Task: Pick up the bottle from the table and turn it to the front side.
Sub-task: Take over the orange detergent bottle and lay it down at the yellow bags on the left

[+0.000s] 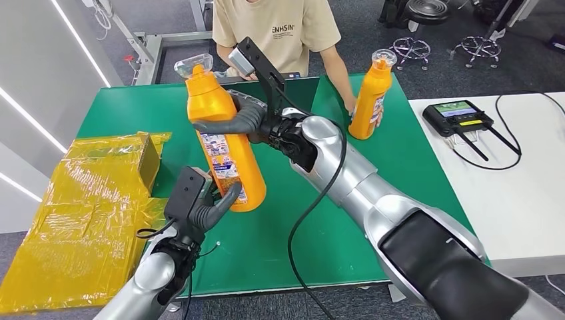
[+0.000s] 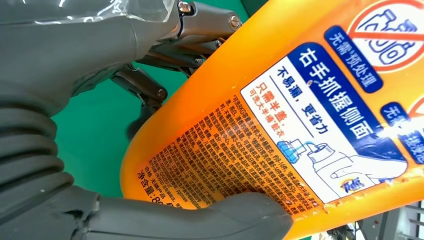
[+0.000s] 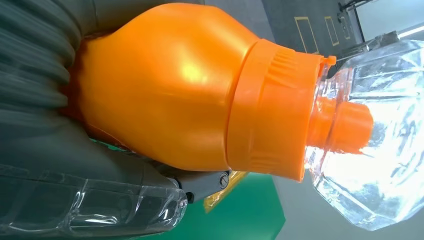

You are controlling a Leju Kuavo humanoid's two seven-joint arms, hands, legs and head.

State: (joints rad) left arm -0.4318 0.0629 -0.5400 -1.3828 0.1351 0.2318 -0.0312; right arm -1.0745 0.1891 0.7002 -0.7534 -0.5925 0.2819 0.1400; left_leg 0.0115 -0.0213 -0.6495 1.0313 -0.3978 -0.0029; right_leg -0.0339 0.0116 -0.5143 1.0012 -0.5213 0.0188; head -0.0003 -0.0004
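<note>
An orange detergent bottle (image 1: 212, 105) with a clear cap (image 1: 193, 65) is held tilted above the green table (image 1: 286, 233), its back label with small print facing me. My right hand (image 1: 261, 125) wraps around its upper body, just below the neck (image 3: 265, 105). My left hand (image 1: 205, 202) grips the bottle's lower end. Its thumb (image 2: 210, 220) lies across the label (image 2: 300, 130) near the base, with the darker fingers (image 2: 150, 87) on the opposite side. The right wrist view shows the bottle's shoulder (image 3: 165, 90) and the cap (image 3: 380, 150) close up.
A person stands behind the table with a hand (image 1: 351, 105) on a second orange bottle (image 1: 370, 100) at the back right. Yellow-wrapped boxes (image 1: 100, 193) lie at the left. A black controller (image 1: 460, 117) with cables rests on the white table (image 1: 526, 200) to the right.
</note>
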